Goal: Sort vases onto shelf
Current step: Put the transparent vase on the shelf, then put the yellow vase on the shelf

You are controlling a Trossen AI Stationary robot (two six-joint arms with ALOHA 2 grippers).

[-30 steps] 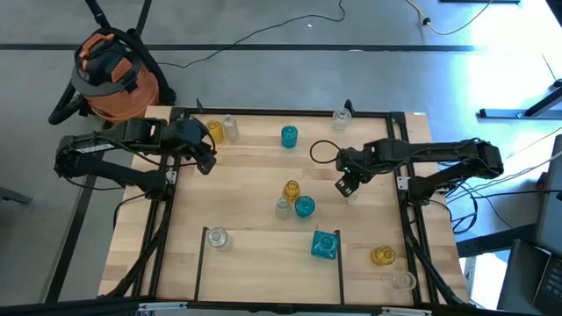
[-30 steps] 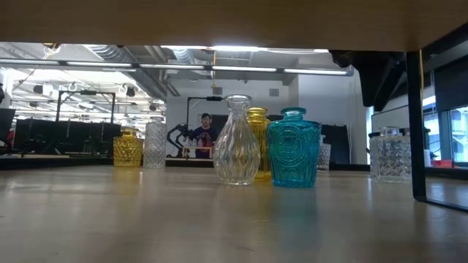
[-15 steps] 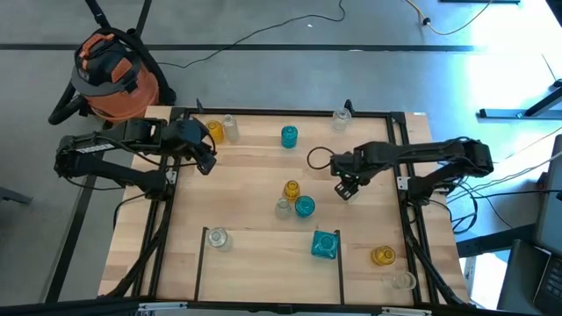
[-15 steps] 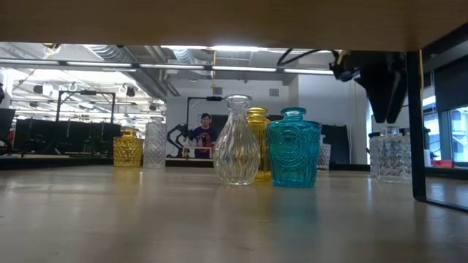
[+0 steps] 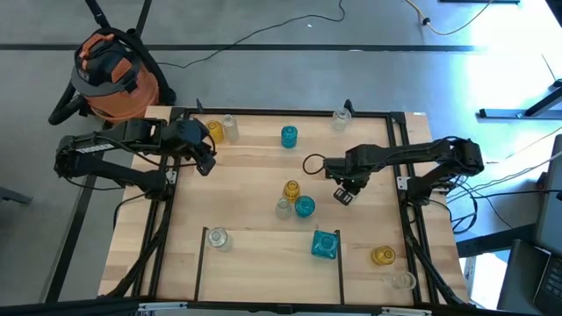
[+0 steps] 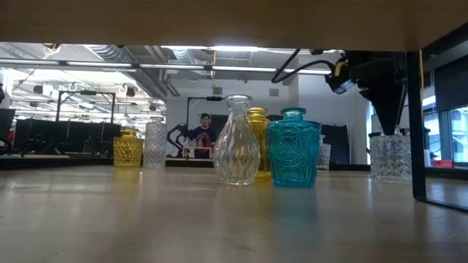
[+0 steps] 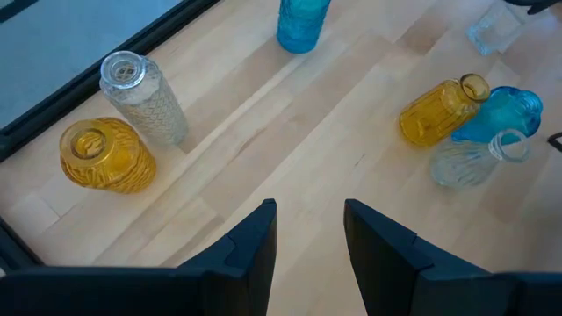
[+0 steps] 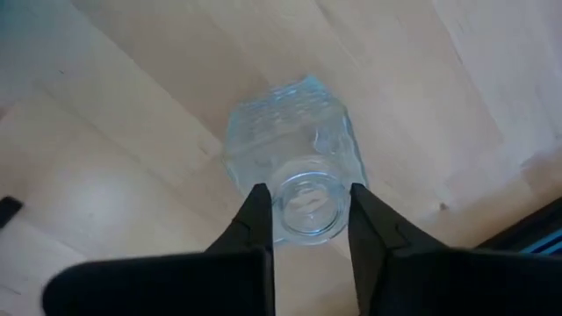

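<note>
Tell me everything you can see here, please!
amber vases: three, yellow, spread over the shelf
teal vases: three, blue, two round, one square
clear vases: five, see-through, standing free
square clear vase: one, see-through, under the right hand
shelf: one, pale wood
vacuum: one, orange and black, on the floor
person: one, far off
left hand: dark, open, over the shelf's left side
right hand: dark, closing just above the square clear vase's neck

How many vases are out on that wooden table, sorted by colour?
Amber-yellow vases: 3
Teal-blue vases: 3
Clear vases: 6, one of them under the right gripper
Total: 12
</note>
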